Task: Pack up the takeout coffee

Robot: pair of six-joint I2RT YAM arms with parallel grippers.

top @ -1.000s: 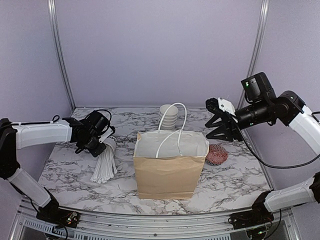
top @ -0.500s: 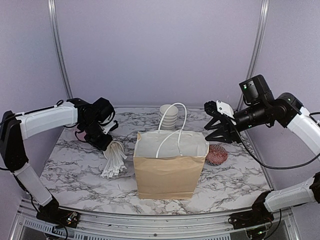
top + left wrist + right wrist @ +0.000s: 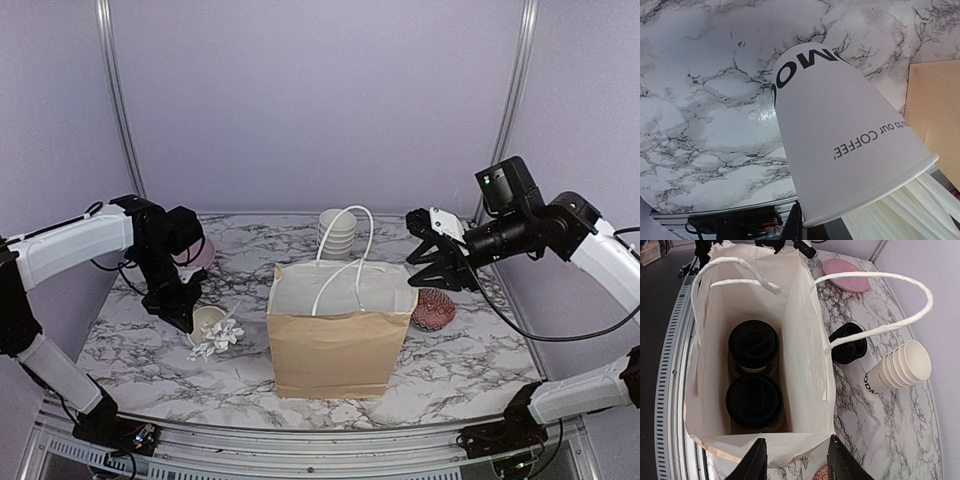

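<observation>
Two takeout coffee cups with black lids (image 3: pixel 754 344) (image 3: pixel 754 401) stand inside the brown paper bag (image 3: pixel 338 345), seen from above in the right wrist view; the top view does not show them. My right gripper (image 3: pixel 426 262) is open and empty, hovering over the bag's right rim (image 3: pixel 790 442). My left gripper (image 3: pixel 186 306) is shut on the white cup with straws (image 3: pixel 208 322), left of the bag on the table. In the left wrist view that cup (image 3: pixel 840 135) fills the frame, with its paper-wrapped straws (image 3: pixel 905 210) at the mouth.
A stack of lidless white cups (image 3: pixel 337 232) stands behind the bag. A black-lidded item (image 3: pixel 847 342) sits beside it, cup or lids I cannot tell. A pink disc (image 3: pixel 198 254) lies at the back left. A red patterned round thing (image 3: pixel 433 308) lies right of the bag.
My left arm swung the cup with straws nearer, turning it from mouth-down to mouth-up by the table. My right gripper barely moved over the bag.
</observation>
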